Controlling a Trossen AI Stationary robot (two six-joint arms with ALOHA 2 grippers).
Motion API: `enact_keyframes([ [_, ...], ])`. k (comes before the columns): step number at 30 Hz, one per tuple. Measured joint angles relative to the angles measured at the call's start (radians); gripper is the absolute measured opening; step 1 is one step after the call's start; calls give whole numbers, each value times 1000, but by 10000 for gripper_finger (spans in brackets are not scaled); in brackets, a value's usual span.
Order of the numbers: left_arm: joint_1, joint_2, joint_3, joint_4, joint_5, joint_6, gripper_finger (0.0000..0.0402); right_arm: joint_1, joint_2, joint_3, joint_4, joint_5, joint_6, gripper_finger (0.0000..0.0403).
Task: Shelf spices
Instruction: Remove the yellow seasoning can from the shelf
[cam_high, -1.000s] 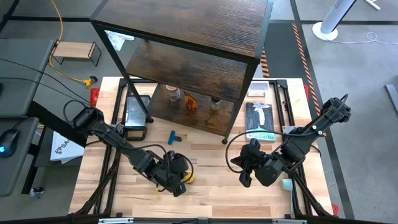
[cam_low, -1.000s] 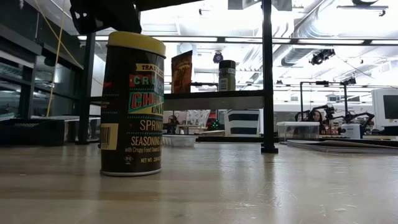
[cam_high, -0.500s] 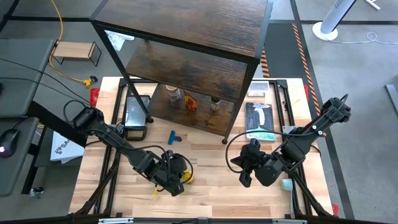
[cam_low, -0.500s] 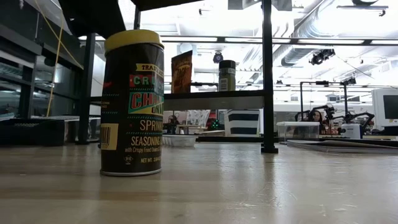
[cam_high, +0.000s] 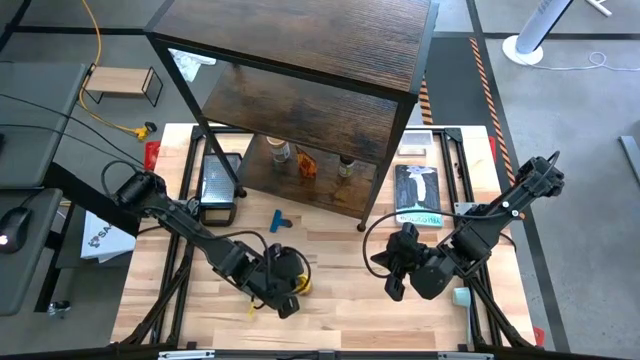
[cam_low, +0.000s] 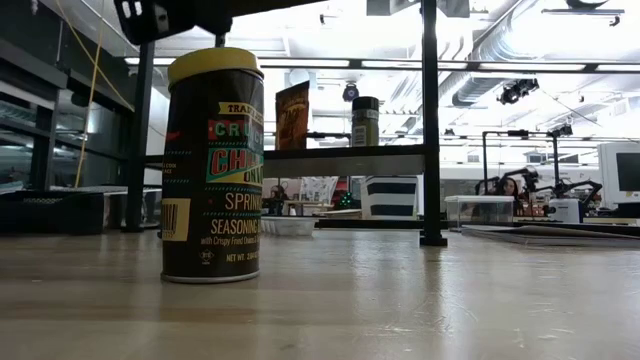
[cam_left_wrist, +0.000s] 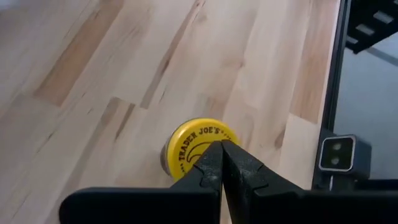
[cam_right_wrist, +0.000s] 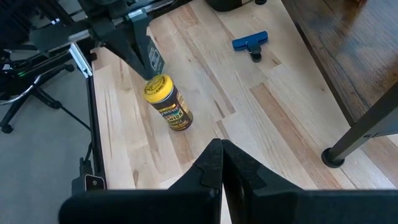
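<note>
near the table's front edge, yellow-lidded jar upright, left gripper closed above it, empty

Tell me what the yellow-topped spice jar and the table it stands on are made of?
The yellow-lidded jar has a lid that looks like smooth plastic, with a printed logo on top. Its body is wrapped in a dark, glossy printed label, so whether it is glass or plastic underneath cannot be told. The table looks like pale wood: plank strips with visible grain and a soft matte finish.
</note>
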Motion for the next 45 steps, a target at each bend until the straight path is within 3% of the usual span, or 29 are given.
enact_keyframes([
  [4, 16, 18, -2, 2, 50, 33, 0, -2, 0, 0, 0, 8, -10, 0],
  [21, 44, 20, -6, 23, 74, 61, 0, -1, 0, 0, 0, 16, -18, 0],
  [37, -8, 20, 25, -1, 43, 43, 0, -2, 0, 0, -6, 19, -24, 0],
  [45, 31, 23, 24, -3, 17, 65, 0, -3, 0, 0, -6, 19, -26, 0],
])
